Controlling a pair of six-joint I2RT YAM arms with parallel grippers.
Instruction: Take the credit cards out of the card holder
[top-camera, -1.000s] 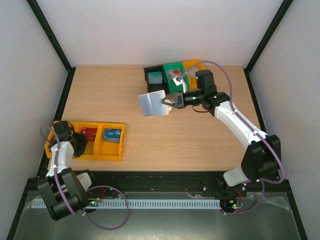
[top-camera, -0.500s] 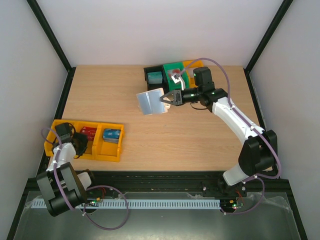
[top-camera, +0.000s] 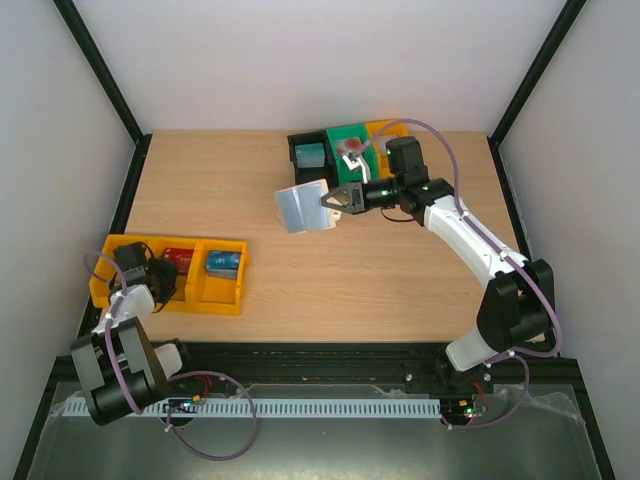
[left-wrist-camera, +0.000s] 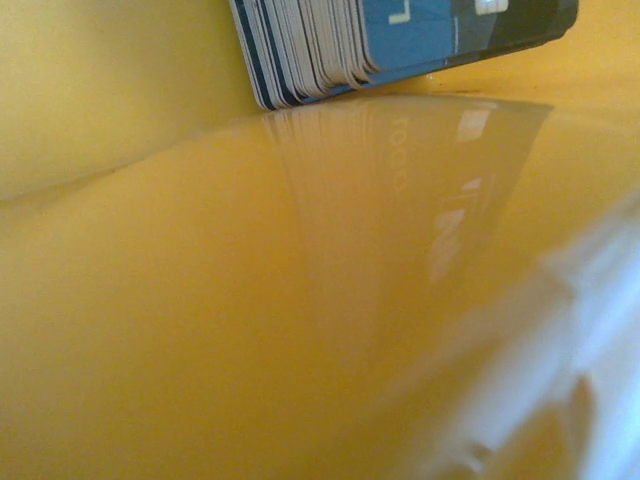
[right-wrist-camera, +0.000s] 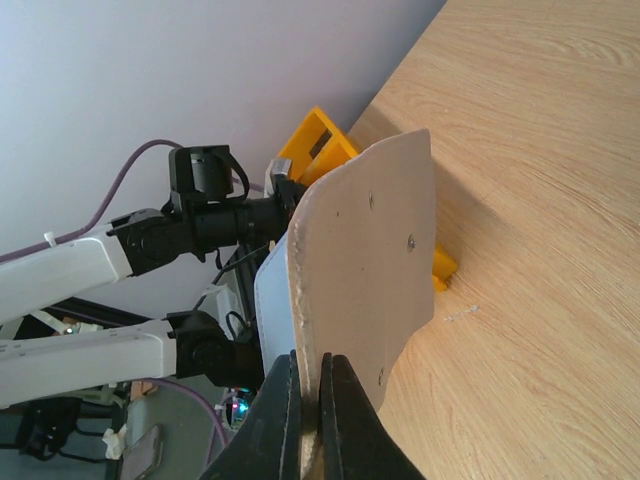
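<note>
My right gripper (top-camera: 337, 198) is shut on one edge of the card holder (top-camera: 302, 207) and holds it open above the table's middle back, its blue-grey inside facing up. In the right wrist view the cream outside (right-wrist-camera: 370, 260) with its snap dots fills the centre, and my gripper (right-wrist-camera: 318, 385) is clamped on its lower edge. A red card (top-camera: 178, 258) lies in the middle compartment of the yellow bin (top-camera: 205, 300). My left gripper (top-camera: 156, 281) sits low in that bin's left compartment; its jaws are hidden. The dark grey card is not visible.
A blue card (top-camera: 223, 263) lies in the yellow bin's right compartment. The left wrist view shows yellow bin floor and a stack of cards (left-wrist-camera: 400, 35). At the back stand a black bin with a teal card (top-camera: 308, 153), a green bin (top-camera: 348, 143) and a yellow bin (top-camera: 388, 130).
My left gripper has moved a little toward the back inside the yellow bin, and the bin has shifted slightly left. My right gripper still holds the card holder in about the same place.
</note>
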